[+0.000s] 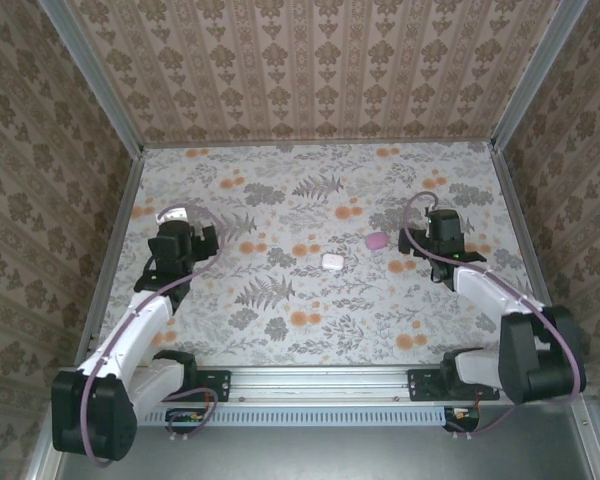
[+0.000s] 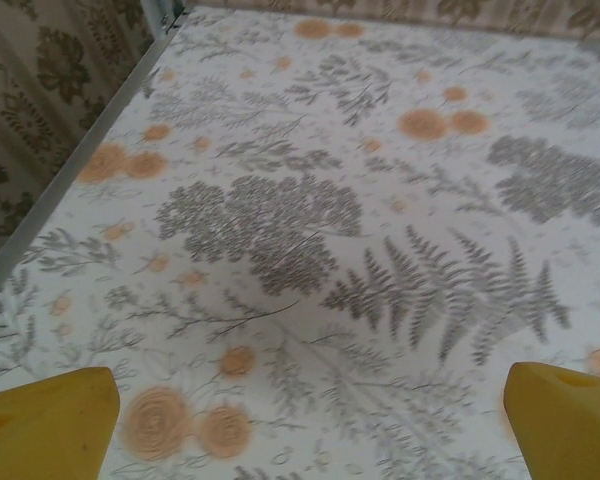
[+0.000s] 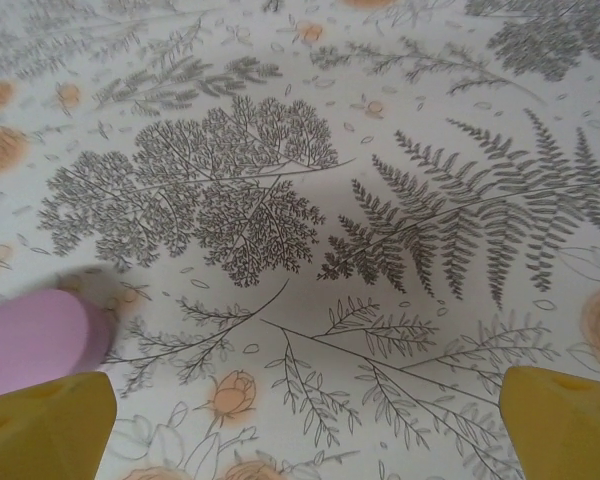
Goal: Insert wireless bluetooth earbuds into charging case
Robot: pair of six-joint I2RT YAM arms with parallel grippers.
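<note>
Left claw [image 2: 310, 440] and right claw [image 3: 310, 430] both gape, holding nothing. Case [image 1: 331, 261] lies mid-tabletop [image 1: 280, 330], between the arms, touching neither. Pink lump [image 1: 376, 241] sits near it, toward the right claw, just beside one yellow finger [image 3: 40, 425] of that claw.

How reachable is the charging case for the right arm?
Probably yes: right gripper is open, charging case lies uncovered to its left, though the magenta lump sits near that path.
</note>
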